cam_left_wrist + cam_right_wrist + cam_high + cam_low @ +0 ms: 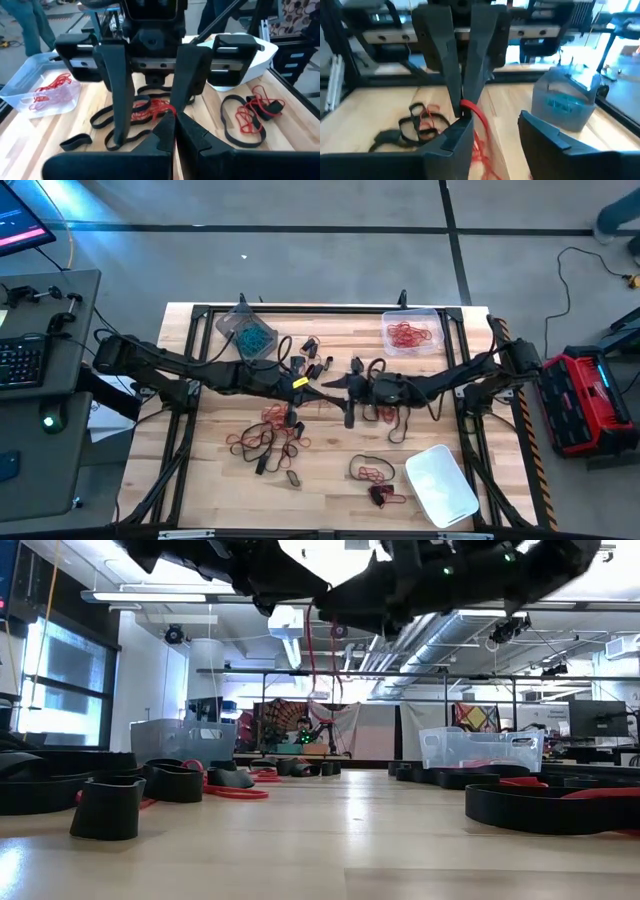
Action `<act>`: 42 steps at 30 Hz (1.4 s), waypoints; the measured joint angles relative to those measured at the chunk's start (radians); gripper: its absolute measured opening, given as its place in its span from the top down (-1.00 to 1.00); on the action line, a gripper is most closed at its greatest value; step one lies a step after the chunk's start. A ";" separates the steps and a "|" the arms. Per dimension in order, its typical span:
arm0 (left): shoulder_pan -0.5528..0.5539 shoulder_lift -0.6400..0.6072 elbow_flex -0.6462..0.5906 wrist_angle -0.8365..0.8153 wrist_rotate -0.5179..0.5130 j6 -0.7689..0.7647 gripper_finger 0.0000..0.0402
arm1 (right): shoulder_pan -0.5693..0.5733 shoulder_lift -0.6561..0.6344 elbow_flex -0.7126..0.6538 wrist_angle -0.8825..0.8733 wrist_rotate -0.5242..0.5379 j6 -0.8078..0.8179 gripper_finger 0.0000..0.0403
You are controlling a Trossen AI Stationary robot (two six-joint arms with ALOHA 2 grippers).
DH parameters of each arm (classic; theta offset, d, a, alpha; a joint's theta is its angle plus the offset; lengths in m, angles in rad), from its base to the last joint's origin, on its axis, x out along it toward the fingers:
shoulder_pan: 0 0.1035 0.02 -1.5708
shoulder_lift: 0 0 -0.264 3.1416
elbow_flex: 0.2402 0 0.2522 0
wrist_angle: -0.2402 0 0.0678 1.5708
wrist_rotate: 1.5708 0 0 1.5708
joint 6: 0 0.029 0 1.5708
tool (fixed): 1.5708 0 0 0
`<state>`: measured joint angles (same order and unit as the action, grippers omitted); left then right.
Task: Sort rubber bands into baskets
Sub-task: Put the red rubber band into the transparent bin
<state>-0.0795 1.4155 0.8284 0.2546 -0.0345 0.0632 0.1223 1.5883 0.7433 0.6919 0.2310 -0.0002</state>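
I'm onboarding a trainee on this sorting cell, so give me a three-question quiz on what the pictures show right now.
1. True or false: the left pincer is shut on a red rubber band.
2. Which colour of bands lies in the grey-tinted basket? A red; B teal-blue; C black.
3. Fill the gap: the right pincer, facing the left one above the table, stands ___.
Key: 1 true; 2 B; 3 open.

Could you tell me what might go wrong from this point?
The red rubber band hangs loose from the shut left tool and could slip out before reaching the basket holding red bands. The open right tool stands close by, so the dangling loop might snag on it.
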 joint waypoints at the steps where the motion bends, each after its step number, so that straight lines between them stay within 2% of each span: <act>1: 0.000 0.000 0.000 0.002 0.000 0.000 1.00 | 0.000 0.000 0.022 -0.048 0.000 0.000 0.36; 4: 0.000 0.000 0.000 0.000 0.000 -0.003 1.00 | 0.000 0.000 0.071 -0.180 0.001 0.003 0.60; 8: -0.009 0.000 0.000 0.000 -0.007 -0.004 0.93 | 0.009 0.000 0.097 -0.245 0.046 0.001 0.95; 12: -0.023 0.000 0.000 0.000 -0.045 0.026 0.80 | 0.010 0.000 0.111 -0.295 0.059 0.021 0.92; 15: -0.027 0.000 0.000 0.000 -0.079 0.035 0.68 | 0.010 0.000 0.126 -0.351 0.078 0.026 0.98; 21: -0.012 0.000 -0.009 0.011 -0.084 0.035 0.43 | 0.009 -0.035 0.154 -0.503 0.189 0.026 0.99; 27: 0.034 0.000 -0.088 0.112 -0.084 0.001 0.26 | 0.003 -0.151 0.155 -0.676 0.313 0.027 1.00; 35: 0.080 0.000 -0.159 0.193 -0.086 -0.029 0.21 | -0.058 -0.334 0.155 -0.961 0.536 0.071 1.00; 39: 0.085 -0.002 -0.169 0.204 -0.087 -0.015 0.21 | -0.138 -0.399 0.155 -1.144 0.649 0.145 1.00; 42: 0.092 -0.006 -0.169 0.204 -0.087 -0.010 0.21 | -0.224 -0.424 0.145 -1.201 0.676 0.158 1.00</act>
<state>0.0128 1.4090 0.6590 0.4588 -0.1215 0.0536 -0.1012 1.1646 0.8878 -0.5091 0.9070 0.1581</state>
